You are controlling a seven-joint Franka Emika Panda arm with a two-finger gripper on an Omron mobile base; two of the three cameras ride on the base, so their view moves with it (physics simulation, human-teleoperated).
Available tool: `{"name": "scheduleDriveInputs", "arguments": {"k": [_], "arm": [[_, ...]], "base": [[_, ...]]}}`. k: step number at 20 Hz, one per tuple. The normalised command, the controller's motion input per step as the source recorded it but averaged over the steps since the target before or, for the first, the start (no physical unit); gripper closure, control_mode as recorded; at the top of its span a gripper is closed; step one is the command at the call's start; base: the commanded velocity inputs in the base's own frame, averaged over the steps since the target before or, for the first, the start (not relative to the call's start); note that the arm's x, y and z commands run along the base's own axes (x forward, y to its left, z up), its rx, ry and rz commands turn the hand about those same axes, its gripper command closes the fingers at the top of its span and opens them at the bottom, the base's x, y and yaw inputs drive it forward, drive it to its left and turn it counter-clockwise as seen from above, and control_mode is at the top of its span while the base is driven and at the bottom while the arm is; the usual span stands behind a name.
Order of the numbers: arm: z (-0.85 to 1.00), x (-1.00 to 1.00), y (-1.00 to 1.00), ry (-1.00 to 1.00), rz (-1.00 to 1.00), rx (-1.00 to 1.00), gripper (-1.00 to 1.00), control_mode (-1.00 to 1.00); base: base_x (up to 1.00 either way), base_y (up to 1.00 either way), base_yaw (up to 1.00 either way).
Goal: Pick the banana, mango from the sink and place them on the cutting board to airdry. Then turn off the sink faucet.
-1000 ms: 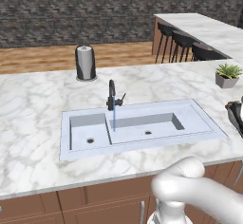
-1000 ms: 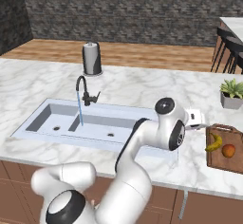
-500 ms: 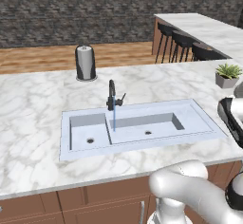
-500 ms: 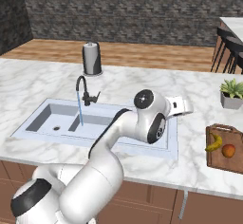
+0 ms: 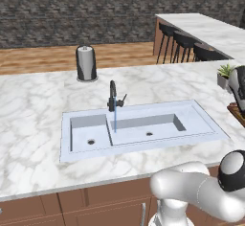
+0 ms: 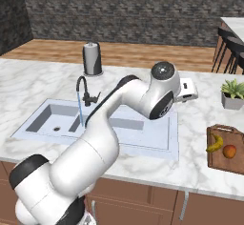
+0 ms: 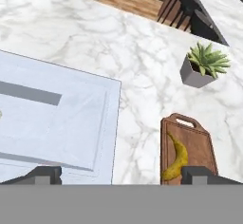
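Observation:
The banana and the orange-red mango lie side by side on the dark wooden cutting board, right of the sink. In the hand view the banana rests on the cutting board, and the sink's right end lies to its left. My gripper is open and holds nothing, hovering above the counter between sink and board. Its white hand hangs over the sink's far right corner. The sink faucet stands upright at the basin's back rim, with a thin blue water stream running.
A grey potted plant stands behind the board. A dark paper-towel holder is on the counter behind the sink. My own arm arches across the sink's right half. Bar stools line a far counter.
The arm has swung up and left, away from the cutting board toward the sink. The hand stays open and empty. Banana and mango have not moved on the board.

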Motion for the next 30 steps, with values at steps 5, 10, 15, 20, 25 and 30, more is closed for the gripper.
{"name": "scheduleDriveInputs", "arguments": {"k": [5, 10, 15, 20, 25, 30], "arm": [[0.0, -0.43, 0.45, -0.01, 0.1, -0.06, -1.0, -1.0], [0.0, -0.46, 0.48, -0.16, 0.01, -0.01, -1.0, -1.0], [0.0, -0.36, 0.46, -0.2, 0.13, -0.02, -1.0, -1.0], [0.0, -0.34, 0.36, -0.21, 0.12, -0.08, -1.0, -1.0], [0.09, -0.19, 0.24, -0.08, 0.09, -0.01, -1.0, -1.0], [0.06, -0.02, 0.1, -0.05, 0.03, 0.0, -1.0, -1.0]], "base": [[0.0, 0.0, 0.0], [0.0, 0.0, 0.0], [0.0, 0.0, 0.0], [0.0, 0.0, 0.0], [0.0, 0.0, 0.0], [0.0, 0.0, 0.0]]}}
